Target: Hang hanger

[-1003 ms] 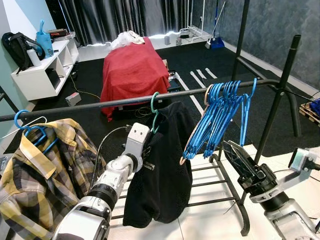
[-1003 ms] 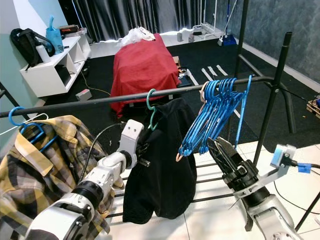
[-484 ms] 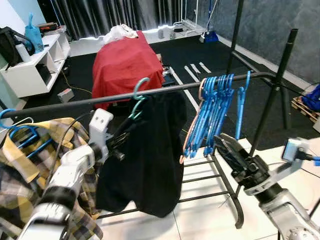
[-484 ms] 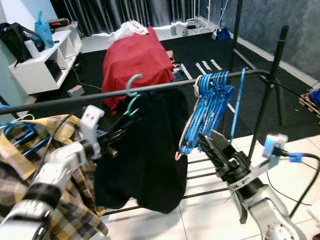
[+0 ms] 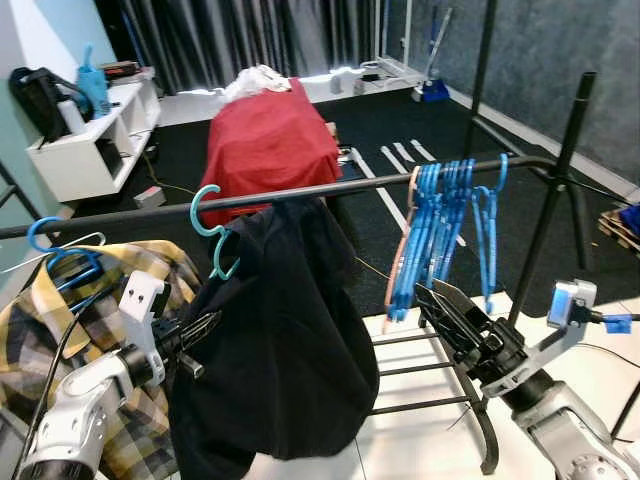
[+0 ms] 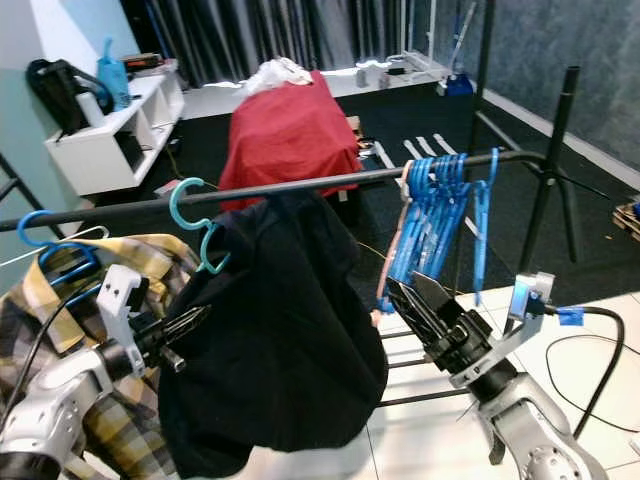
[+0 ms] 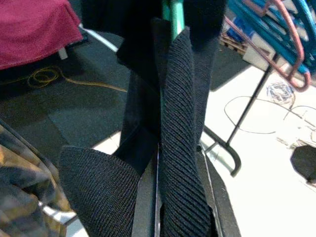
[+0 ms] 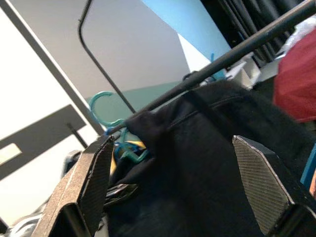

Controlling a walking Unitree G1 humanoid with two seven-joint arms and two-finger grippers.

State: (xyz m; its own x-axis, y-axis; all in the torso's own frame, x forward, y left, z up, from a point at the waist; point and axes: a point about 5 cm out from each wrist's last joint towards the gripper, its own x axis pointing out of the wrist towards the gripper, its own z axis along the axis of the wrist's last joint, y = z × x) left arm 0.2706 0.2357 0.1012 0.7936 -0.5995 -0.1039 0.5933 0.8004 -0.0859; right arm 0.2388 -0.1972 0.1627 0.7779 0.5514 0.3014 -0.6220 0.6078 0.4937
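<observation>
Left gripper (image 5: 205, 327) jaws closed on the black garment (image 5: 285, 340), pinching ribbed fabric at its left edge; the wrist view shows cloth clamped between both fingers. The garment rides on a teal hanger (image 5: 212, 235) whose hook sits at about 12 o'clock from the jaws. The hook looks level with or just above the rail (image 5: 300, 195), tilted; can't tell if it's seated. Rail's long axis runs 9-to-3 across the view, hanger plane roughly along it. Left arm is nearer by far. Right gripper (image 5: 455, 312) jaws wide open, empty, below the blue hangers (image 5: 440, 225), with the garment at its 9 o'clock, well apart. Next move likely needs the hook dropped over the rail.
</observation>
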